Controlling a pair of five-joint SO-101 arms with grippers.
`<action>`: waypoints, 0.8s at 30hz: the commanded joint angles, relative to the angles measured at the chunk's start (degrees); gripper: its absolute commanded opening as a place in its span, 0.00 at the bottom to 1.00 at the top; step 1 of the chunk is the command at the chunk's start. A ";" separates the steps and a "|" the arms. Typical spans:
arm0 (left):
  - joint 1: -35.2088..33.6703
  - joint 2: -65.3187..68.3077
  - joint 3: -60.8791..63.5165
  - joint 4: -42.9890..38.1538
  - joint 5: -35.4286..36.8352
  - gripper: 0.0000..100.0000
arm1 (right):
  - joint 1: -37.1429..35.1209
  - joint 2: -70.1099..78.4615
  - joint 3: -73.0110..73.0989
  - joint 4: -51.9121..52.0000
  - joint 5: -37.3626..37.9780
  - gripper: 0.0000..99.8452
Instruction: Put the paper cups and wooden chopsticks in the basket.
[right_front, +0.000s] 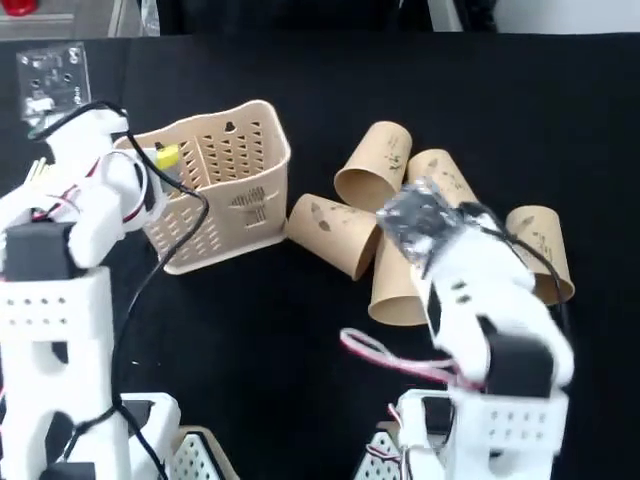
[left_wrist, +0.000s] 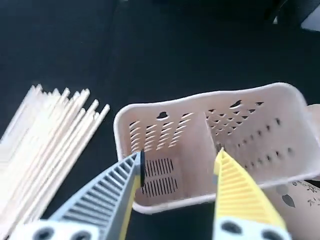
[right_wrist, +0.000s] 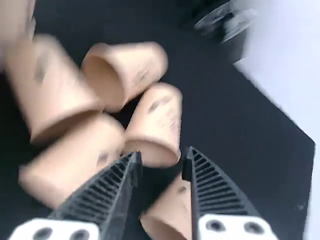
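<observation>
1. Left claw (left_wrist: 179, 159) hangs spread apart just above the basket (right_front: 245, 205).
2. Chopsticks (left_wrist: 45, 137) lie beside it on the surface (right_front: 520, 100).
3. Right claw (right_wrist: 161, 155), fingers apart, hovers over the tumbled paper cups (right_front: 330, 232).

A black tabletop (right_front: 300, 330) lies below a clear plastic plate (right_front: 48, 80) on the left arm.

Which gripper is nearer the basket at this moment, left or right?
Left. The left gripper hangs open at the rim of the basket. The right gripper is apart from it, open over the pile of paper cups.
</observation>
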 joint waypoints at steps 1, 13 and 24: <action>-1.36 -1.93 -6.20 4.66 -1.41 0.24 | 1.49 2.95 -8.04 9.49 14.42 0.16; -3.12 -19.52 -7.43 13.80 -14.07 0.23 | 5.36 -33.54 16.84 24.53 39.12 0.27; -13.67 -40.26 33.19 -4.40 -15.21 0.23 | 1.85 -43.21 44.88 3.25 29.19 0.27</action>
